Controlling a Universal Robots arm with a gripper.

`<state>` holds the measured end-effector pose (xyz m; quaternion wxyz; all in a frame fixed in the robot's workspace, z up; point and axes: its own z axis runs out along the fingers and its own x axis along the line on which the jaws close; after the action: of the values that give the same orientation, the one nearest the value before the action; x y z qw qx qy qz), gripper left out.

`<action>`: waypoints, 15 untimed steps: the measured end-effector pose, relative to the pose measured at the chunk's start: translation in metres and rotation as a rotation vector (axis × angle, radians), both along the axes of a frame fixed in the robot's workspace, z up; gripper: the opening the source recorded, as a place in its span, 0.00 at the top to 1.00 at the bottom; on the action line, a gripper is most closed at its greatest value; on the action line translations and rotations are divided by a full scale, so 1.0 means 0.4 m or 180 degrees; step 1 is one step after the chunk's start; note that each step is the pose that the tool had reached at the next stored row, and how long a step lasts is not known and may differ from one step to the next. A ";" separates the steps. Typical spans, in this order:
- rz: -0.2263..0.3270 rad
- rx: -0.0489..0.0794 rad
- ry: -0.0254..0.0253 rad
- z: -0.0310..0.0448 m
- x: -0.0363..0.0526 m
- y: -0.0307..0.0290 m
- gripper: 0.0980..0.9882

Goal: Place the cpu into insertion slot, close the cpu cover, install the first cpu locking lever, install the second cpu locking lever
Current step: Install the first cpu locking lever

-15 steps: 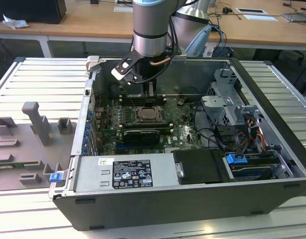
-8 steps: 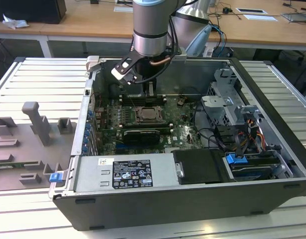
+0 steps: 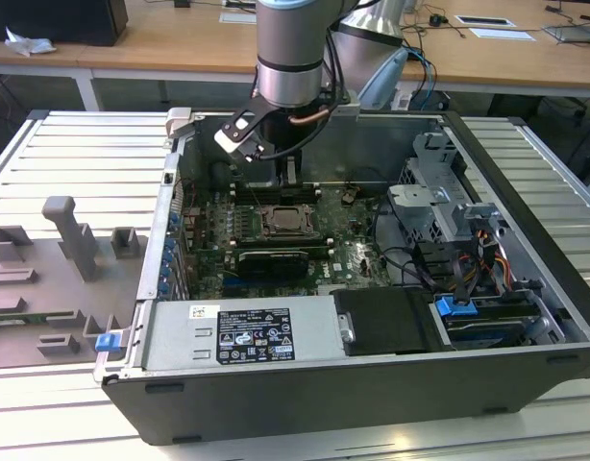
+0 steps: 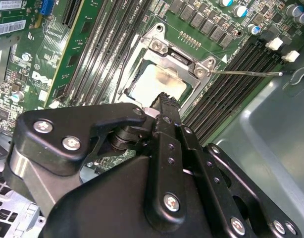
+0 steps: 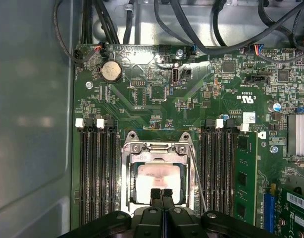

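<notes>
The cpu [image 5: 159, 174], a small flat square chip with a silvery-grey metal top, lies flat in the insertion slot [image 3: 289, 224], the small dark square socket set into the green circuit board [image 5: 142, 94]. The cpu cover [image 5: 157, 148], a thin silvery metal frame with a cut-out centre, lies down around the chip, whose top shows through the opening in both wrist views.

The black gripper [image 5: 162, 194] has its two fingers pressed together with nothing between them. Its tips hang over one edge of the chip and frame; whether they touch the metal cannot be told.

A thin metal lever rod [image 4: 246, 73] runs out from a corner of the frame and angles across the long black memory slots [image 5: 217, 168] beside the socket.

In the exterior view the board lies inside an open dark grey computer case [image 3: 526, 192], with the arm reaching down into it.
</notes>
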<state>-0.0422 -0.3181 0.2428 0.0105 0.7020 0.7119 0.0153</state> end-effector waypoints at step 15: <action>0.0000 0.0000 0.0000 0.025 0.000 0.000 0.99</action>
<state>-0.0422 -0.3181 0.2528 0.0105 0.7020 0.7119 0.0153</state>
